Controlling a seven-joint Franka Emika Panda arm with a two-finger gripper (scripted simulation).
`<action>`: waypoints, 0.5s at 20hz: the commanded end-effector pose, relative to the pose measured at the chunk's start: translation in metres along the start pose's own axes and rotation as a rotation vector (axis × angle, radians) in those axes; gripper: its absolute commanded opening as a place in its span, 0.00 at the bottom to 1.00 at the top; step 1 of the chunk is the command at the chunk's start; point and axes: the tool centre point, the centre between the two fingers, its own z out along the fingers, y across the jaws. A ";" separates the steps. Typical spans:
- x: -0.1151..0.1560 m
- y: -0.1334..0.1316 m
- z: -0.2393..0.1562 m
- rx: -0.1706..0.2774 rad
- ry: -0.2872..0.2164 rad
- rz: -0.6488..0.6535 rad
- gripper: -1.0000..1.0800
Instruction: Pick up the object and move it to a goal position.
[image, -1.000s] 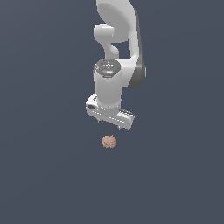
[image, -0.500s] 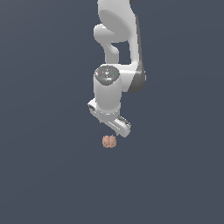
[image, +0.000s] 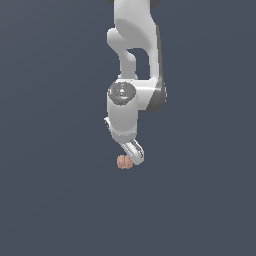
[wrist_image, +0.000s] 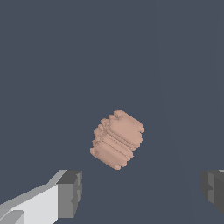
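Observation:
The object (image: 124, 162) is a small pinkish-brown lumpy blob resting on the dark grey floor, just below the white arm's hand in the exterior view. In the wrist view the object (wrist_image: 117, 139) shows ridged lobes and lies beyond the gap between the two grey fingertips (wrist_image: 70, 193). My gripper (image: 132, 155) hangs right above and slightly to the exterior view's right of the blob, turned edge-on to that camera. The gripper (wrist_image: 141, 192) is open, with nothing between its fingers.
The flat dark grey floor (image: 50, 200) surrounds the object on all sides. The white arm (image: 134, 60) rises behind the gripper toward the top of the exterior view.
The hand has rotated about its vertical axis from broadside to edge-on and has come lower toward the object. The object has stayed in place.

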 end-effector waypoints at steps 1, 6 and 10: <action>0.001 -0.002 0.004 0.000 0.000 0.073 0.96; 0.004 -0.005 0.011 0.001 0.001 0.213 0.96; 0.006 -0.007 0.017 0.001 0.002 0.325 0.96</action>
